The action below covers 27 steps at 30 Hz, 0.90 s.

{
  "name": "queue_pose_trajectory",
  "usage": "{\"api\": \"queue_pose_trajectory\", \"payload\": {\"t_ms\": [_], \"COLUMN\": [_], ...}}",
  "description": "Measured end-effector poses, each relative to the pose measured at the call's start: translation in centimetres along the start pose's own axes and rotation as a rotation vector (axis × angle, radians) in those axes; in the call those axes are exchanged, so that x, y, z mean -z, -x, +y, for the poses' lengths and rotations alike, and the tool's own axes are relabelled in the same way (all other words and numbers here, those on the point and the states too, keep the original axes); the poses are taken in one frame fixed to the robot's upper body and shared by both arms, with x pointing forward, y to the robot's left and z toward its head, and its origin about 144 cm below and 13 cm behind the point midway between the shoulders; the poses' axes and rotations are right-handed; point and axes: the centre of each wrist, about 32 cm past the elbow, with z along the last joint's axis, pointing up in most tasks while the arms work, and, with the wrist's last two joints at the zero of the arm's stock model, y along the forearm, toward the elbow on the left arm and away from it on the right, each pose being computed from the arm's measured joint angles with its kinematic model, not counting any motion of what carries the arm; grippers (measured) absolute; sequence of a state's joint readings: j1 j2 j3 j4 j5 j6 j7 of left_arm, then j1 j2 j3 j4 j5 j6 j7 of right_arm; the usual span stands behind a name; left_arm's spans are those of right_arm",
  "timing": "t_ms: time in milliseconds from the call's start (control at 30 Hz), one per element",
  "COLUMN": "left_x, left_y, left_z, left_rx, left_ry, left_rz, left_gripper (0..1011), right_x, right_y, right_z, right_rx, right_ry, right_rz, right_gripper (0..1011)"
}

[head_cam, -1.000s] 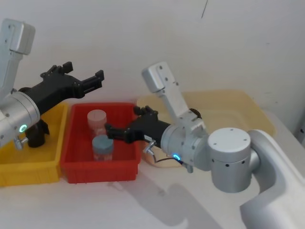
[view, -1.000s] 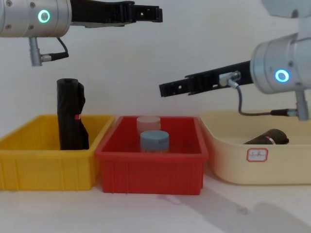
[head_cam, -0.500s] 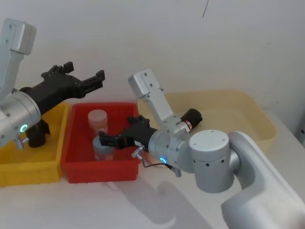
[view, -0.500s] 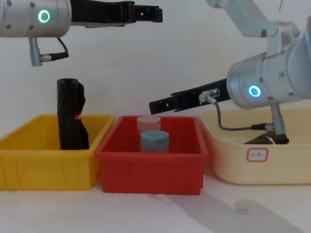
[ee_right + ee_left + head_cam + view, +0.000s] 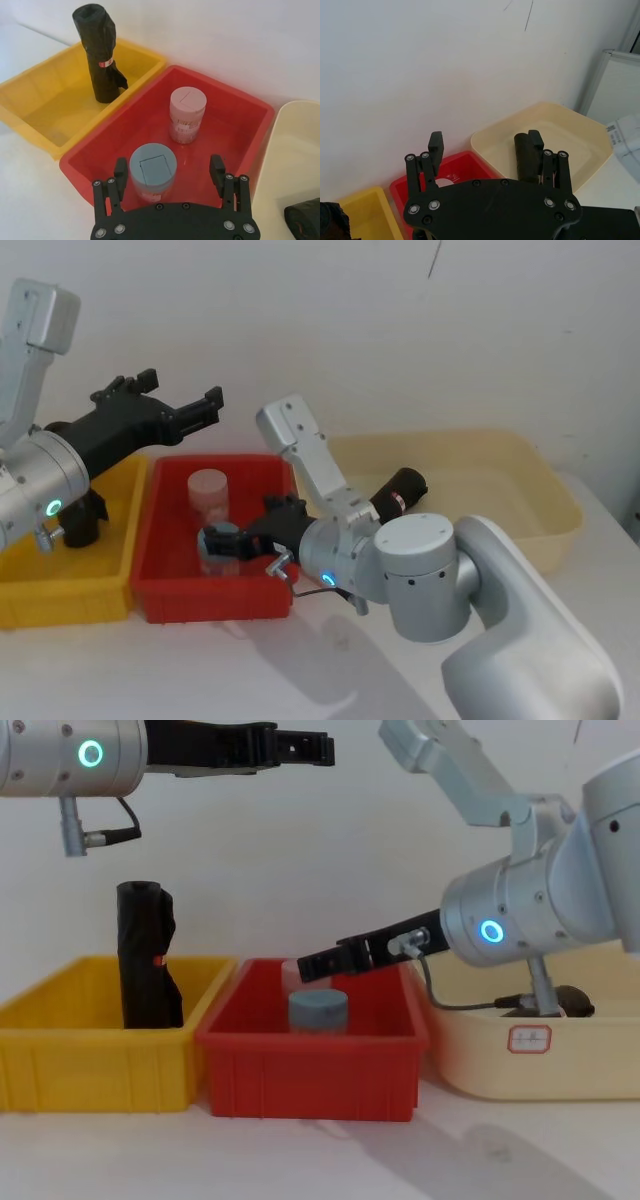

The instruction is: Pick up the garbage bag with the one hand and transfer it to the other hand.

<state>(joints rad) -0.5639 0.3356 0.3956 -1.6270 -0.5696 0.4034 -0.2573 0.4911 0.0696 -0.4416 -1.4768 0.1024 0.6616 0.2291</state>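
Progress on the task looks to be nil: the bag (image 5: 97, 55) stands upright in the yellow bin (image 5: 100, 1070), untouched, with nothing gripping it. The left tool (image 5: 180, 387), on the green-ringed arm, hangs high over the bins with its fingers spread and empty, well above the bag and pointing toward the robot's right. The right tool (image 5: 312, 962), on the blue-ringed arm, reaches low over the red bin (image 5: 310, 1070), just above a blue-lidded jar (image 5: 152, 170), and it too is spread and holds nothing. A second black roll (image 5: 398, 498) lies in the beige tub (image 5: 470, 1060), apart from both tools. By my reading the whole job remains: the right tool must reach the bag, pinch and lift it, then meet the left tool for the handover.
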Motion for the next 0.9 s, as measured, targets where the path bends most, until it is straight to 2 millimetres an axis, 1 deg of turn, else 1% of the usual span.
{"api": "queue_pose_trajectory", "payload": {"t_ms": [900], "left_x": [0.0], "left_y": [0.0], "left_z": [0.0], "left_rx": [0.000], "left_ry": [0.000], "left_rz": [0.000], "left_gripper": [1001], "right_x": [-0.4], "right_y": [1.2], "right_z": [1.9], "right_rx": [-0.013], "right_ry": [0.080], "right_rz": [0.041], "right_gripper": [1000]}}
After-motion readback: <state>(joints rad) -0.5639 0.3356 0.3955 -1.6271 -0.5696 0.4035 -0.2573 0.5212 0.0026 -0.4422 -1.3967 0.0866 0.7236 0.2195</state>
